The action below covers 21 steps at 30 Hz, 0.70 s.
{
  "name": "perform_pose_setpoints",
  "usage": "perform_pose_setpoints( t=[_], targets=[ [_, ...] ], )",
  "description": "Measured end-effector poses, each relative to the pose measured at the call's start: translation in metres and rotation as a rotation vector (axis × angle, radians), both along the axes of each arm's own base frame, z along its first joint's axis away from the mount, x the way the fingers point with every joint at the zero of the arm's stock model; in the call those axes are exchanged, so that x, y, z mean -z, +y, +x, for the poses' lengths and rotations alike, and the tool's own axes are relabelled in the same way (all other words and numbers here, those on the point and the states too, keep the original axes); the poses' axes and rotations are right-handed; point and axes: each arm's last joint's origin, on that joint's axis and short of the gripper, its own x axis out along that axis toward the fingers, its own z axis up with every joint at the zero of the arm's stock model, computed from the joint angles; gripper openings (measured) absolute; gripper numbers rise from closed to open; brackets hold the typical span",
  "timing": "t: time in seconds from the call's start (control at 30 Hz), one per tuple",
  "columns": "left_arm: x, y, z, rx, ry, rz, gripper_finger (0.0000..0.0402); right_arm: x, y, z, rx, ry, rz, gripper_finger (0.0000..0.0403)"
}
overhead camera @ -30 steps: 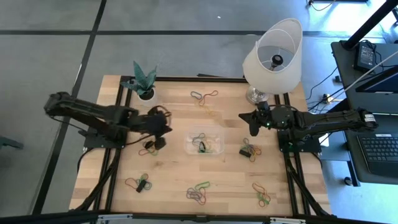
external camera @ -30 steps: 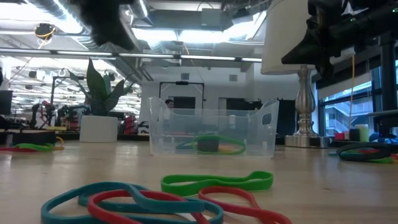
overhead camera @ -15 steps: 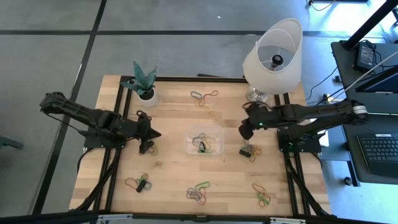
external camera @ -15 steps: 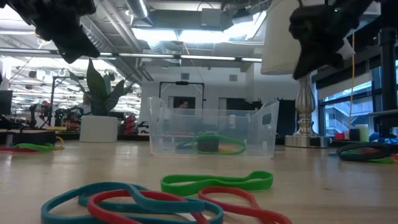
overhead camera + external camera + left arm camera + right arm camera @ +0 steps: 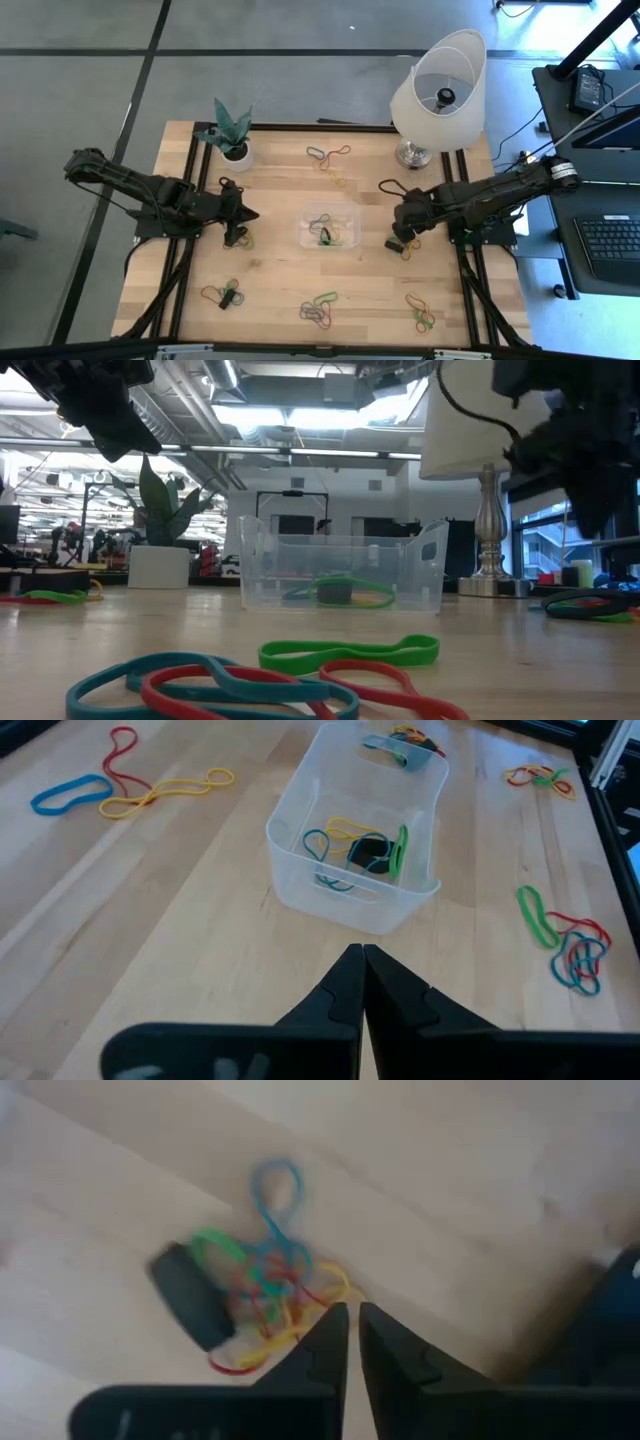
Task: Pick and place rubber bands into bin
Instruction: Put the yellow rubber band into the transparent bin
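The clear bin (image 5: 328, 228) (image 5: 340, 575) (image 5: 355, 850) stands mid-table with several rubber bands lying on its floor. More rubber band clusters lie around it. My left gripper (image 5: 243, 215) (image 5: 358, 965) hangs shut above the wood left of the bin, beside a cluster (image 5: 240, 238). My right gripper (image 5: 400, 228) (image 5: 353, 1328) is opening and points down over the cluster (image 5: 403, 243) (image 5: 260, 1295) right of the bin. That cluster is red, yellow, green and blue loops with a black piece. The low view shows the right arm (image 5: 590, 450) above that cluster (image 5: 585, 605).
A white lamp (image 5: 440, 85) stands at the far right corner and a potted plant (image 5: 233, 150) at the far left. Other band clusters lie at the far middle (image 5: 328, 155) and along the near edge (image 5: 222, 295) (image 5: 318, 310) (image 5: 420, 313).
My right gripper has travelled from near the lamp base toward the near edge and down, ending over the cluster right of the bin. My left gripper has drawn back a little toward the table's left, then kept still. No band has moved.
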Motion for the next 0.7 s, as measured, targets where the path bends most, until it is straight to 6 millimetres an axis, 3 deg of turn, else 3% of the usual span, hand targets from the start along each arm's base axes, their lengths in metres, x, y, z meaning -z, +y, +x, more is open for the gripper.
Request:
perform_pose_setpoints(
  t=[0.23, 0.7],
  targets=[
    [0.0, 0.0, 0.0, -0.002, 0.0, 0.001, 0.0003, 0.033, 0.008, -0.013, 0.06, 0.027, 0.04, 0.0071],
    [0.001, 0.0, 0.0, 0.002, 0.009, 0.001, 0.0003, 0.059, 0.009, -0.02, 0.104, -0.007, 0.051, 0.0092]
  ],
)
